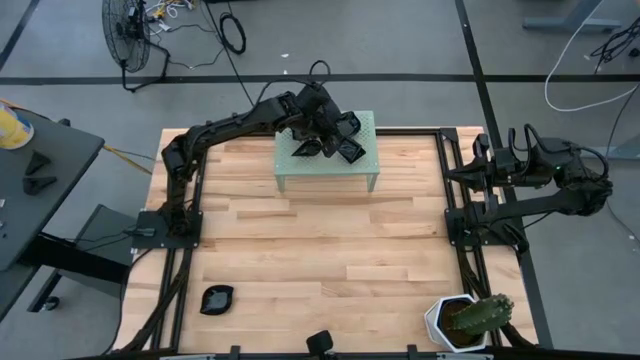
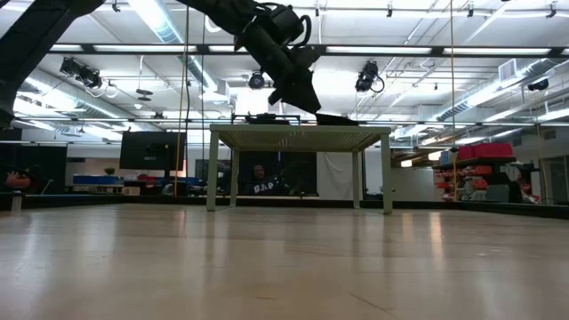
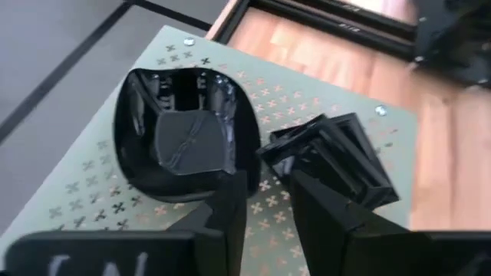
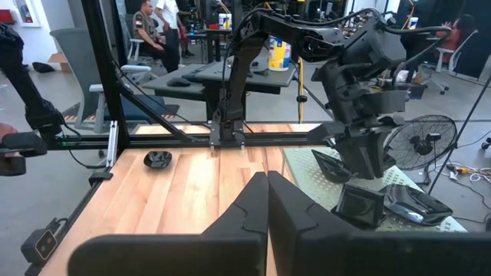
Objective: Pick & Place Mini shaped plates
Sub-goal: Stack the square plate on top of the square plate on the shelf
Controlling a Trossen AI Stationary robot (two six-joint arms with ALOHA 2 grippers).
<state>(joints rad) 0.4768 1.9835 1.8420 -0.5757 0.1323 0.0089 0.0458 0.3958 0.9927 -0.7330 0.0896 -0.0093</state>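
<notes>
Several mini shaped plates, glossy black, rest on top of the pale green perforated stand (image 1: 330, 172) at the table's far middle. The left wrist view shows a rounded plate (image 3: 180, 130) and a square one (image 3: 330, 153) side by side. My left gripper (image 3: 268, 218) slants down just over them, open, with nothing between its fingers; the low view shows its tips (image 2: 308, 104) slightly above the stand top. One more plate (image 1: 216, 298) lies on the table near its front left. My right gripper (image 4: 267, 203) is shut and held back at the table's right side.
A white hexagonal pot with a cactus (image 1: 465, 318) stands at the table's near right corner. The wooden table between the stand and the near edge is mostly bare. Beyond the far edge a fan stands on the floor, and people sit in the room behind.
</notes>
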